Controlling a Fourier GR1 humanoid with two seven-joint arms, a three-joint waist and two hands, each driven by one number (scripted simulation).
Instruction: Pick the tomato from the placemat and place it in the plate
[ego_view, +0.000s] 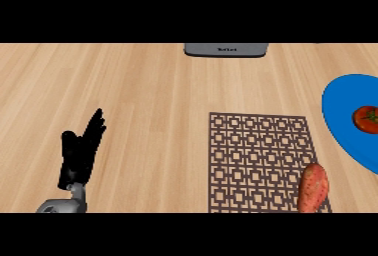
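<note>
Judging by how things lie, we take the placing itself as done. The tomato (367, 119) sits inside the blue plate (338, 107) at the view's right edge, well apart from the placemat (255, 150), which carries only a long orange-red vegetable (313, 187) at its lower right corner. What is left, we think, is a clean finish: any arm near the plate should lift straight up before it swings away, so that it neither nudges the tomato, which may roll, nor clips the plate's rim. We cannot see the right robot hand at all, so we cannot tell its state. The left robot hand (80, 155) rests over the wooden surface (133, 90) at lower left, open with straight fingers pointing up and holding nothing; we would leave it there.
</note>
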